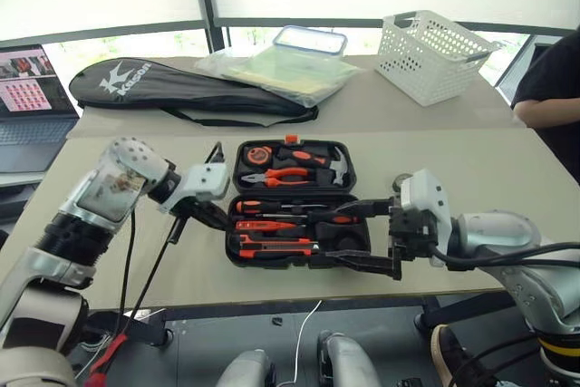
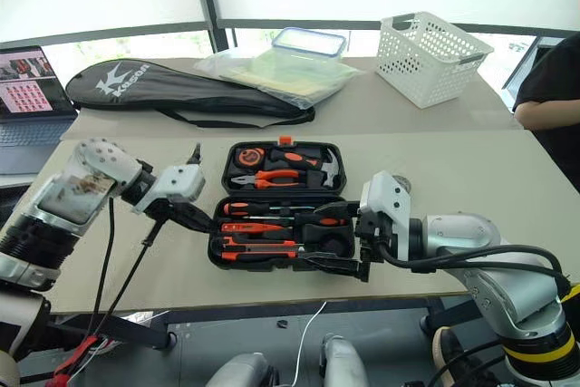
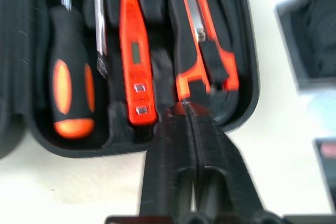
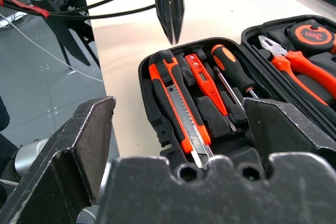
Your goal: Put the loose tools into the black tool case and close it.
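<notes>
Left eye view: bench point(image 1: 507, 169) w/ the case point(image 1: 230, 242) lying open flat at centre. The far half, at 12 o'clock, holds pliers, hammer and tape measure. The near half, at 6, holds the loose tools.

Seated in the near half, far to near: a screwdriver point(image 4: 233, 69), the tester point(image 4: 207, 85) and the knife point(image 4: 181, 114). All look down in their recesses. A small dark round thing point(image 1: 399, 186) sits on the bench at approx 2 o'clock of the case, half hidden behind the R arm. It's prob the tape roll, can't confirm.

Right claw point(image 1: 340, 236) comes in from 3 o'clock. It's spread wide and empty, one finger each side of the near half's end. Can't tell if it touches the shell.

Left claw point(image 3: 185, 111) is at the case's 9 o'clock end, just over the knife's butt. Fingers are all but together, nothing held.

Judgement: seating is about done, and closing comes next.
- Press the knife's butt flush first, since a proud tool will stop the shell meeting.
- Check the round thing; if it's the roll, it goes in before closing.
- Clear both claws off the near half before folding, and steady one edge so the case doesn't skate.
- Fold slowly and push near the latch side, not the hinge.
</notes>
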{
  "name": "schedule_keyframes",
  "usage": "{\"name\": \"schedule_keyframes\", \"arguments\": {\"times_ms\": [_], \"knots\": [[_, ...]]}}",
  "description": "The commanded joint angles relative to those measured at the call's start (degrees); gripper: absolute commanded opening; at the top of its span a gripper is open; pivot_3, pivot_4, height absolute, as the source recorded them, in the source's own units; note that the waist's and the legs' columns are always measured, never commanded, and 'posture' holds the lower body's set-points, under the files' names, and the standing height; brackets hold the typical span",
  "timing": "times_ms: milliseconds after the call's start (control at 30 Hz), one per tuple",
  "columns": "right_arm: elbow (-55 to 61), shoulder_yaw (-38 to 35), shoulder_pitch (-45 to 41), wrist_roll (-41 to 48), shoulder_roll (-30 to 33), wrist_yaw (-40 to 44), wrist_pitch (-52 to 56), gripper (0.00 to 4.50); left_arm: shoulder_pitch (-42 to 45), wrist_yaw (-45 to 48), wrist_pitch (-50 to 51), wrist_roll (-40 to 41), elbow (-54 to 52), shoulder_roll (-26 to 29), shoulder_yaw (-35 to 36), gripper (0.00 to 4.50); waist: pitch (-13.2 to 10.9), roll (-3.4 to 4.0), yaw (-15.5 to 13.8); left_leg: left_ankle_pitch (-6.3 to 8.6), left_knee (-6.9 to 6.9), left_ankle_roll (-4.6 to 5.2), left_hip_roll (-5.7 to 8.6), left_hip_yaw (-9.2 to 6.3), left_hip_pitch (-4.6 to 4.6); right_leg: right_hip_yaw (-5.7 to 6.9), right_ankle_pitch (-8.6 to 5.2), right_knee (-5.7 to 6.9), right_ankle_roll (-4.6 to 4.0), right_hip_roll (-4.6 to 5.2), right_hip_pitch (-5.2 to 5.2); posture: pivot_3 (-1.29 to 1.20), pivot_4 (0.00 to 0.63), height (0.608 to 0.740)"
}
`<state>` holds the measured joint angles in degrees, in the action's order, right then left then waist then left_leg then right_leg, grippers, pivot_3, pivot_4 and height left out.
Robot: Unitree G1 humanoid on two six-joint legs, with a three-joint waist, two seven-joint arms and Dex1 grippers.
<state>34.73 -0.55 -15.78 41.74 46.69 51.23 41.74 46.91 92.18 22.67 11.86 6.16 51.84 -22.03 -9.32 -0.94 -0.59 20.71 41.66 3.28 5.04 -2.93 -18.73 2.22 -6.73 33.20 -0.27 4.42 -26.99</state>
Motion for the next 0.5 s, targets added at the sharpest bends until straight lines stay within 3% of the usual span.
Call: {"name": "schedule_keyframes", "arguments": {"times_ms": [33,200,400,500], "knots": [[1.28,-0.89,0.04,0.07,0.6,0.37,-0.75,4.5,-0.64,0.32,2.76,2.59,-6.53,1.24,-0.93,1.84,0.0,0.0,0.03,0.0,0.01,0.0,0.02,0.0,-0.06,-0.01,0.03,0.0,0.04,0.01,-0.03,0.0,0.15,0.74],[1.88,-1.27,0.78,0.24,0.8,0.23,-0.65,4.5,-2.44,-3.32,1.22,-1.93,-7.18,-1.8,-1.94,3.57,0.0,0.0,-0.03,0.0,0.02,0.0,0.03,0.0,-0.12,0.0,0.04,-0.06,0.06,0.01,-0.07,0.0,0.15,0.74],[2.14,-1.4,1.21,0.22,0.9,-0.14,-0.56,4.5,-2.84,-5.29,0.13,-5.54,-6.39,-5.38,-3.83,3.57,-0.01,-0.02,-0.11,0.0,0.11,0.0,0.03,0.0,-0.15,-0.09,0.05,-0.04,0.05,0.02,-0.05,0.0,0.15,0.74],[2.62,-1.48,1.62,0.29,0.86,-0.54,-0.43,4.5,-1.98,-3.94,-0.27,-4.9,-5.21,-5.66,-2.97,2.87,-0.01,-0.01,0.06,0.0,0.12,0.0,0.01,0.0,-0.14,-0.1,0.06,-0.01,0.03,0.01,-0.05,0.0,0.15,0.74]]}}
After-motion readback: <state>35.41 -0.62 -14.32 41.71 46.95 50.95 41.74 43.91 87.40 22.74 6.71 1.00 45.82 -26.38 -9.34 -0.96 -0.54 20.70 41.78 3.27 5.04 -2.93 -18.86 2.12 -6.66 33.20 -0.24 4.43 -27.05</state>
